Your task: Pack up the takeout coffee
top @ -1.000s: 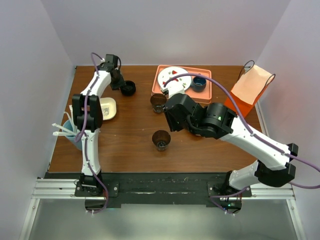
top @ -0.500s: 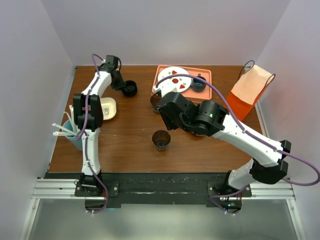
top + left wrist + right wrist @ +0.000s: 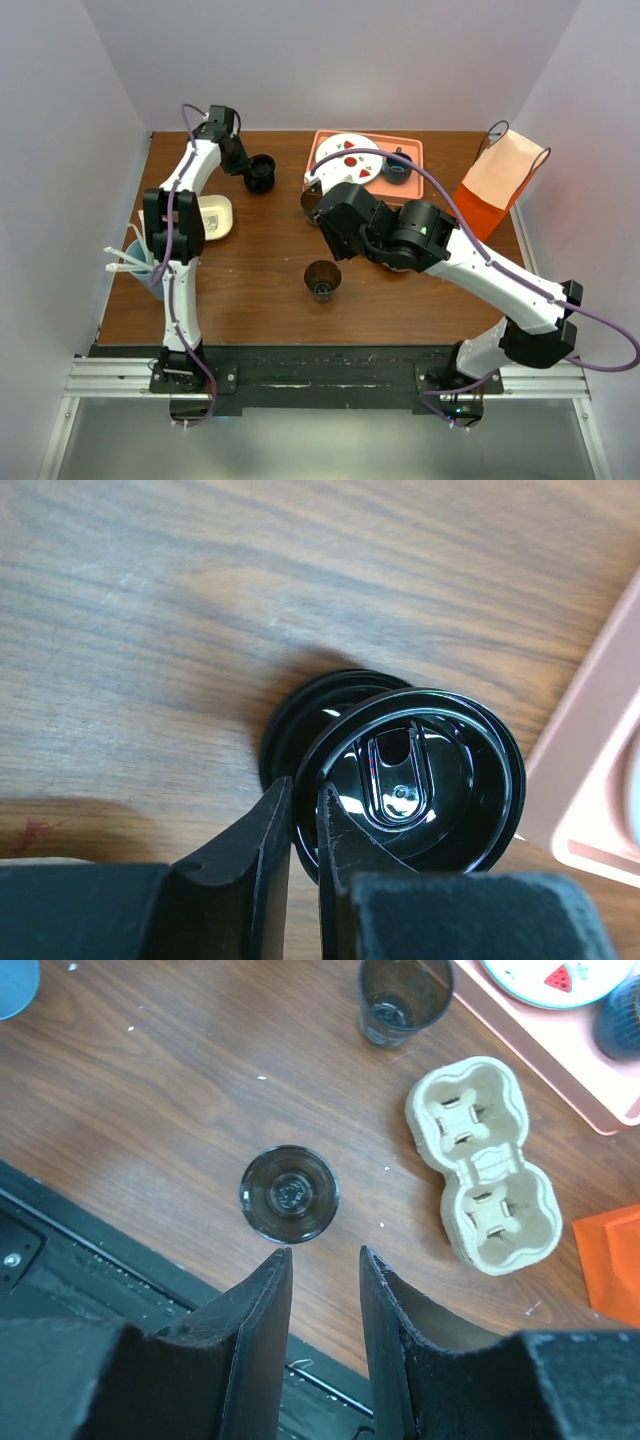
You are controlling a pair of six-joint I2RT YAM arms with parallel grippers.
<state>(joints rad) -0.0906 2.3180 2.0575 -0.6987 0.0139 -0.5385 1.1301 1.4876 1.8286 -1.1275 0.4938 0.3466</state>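
The left tool [image 3: 304, 786] is pinched narrow on the rim of a black lid [image 3: 420, 780], one finger inside the rim and one outside. The lid hangs over a black stack [image 3: 290, 715] of the same round shape. The wrist view is too close to say whether the two touch. In the top view this tool sits toward the back of the bench [image 3: 250, 290], left of centre, well apart from both cups.

The right tool [image 3: 324, 1252] has its fingers parted, with nothing between them. It hovers above the bench, pointing down. The cup [image 3: 290, 1194] stands open and upright, with no lid on it, just ahead of the fingertips and a little toward the left finger. It is not between the fingers.

The second cup [image 3: 405, 995], also open, stands farther off beside the corner of the pink tray [image 3: 570, 1065]. A pulp carrier [image 3: 485, 1160] lies flat on the bench, near the tray and to the right of both cups. An orange bag [image 3: 500, 180] stands at the right edge of the bench.
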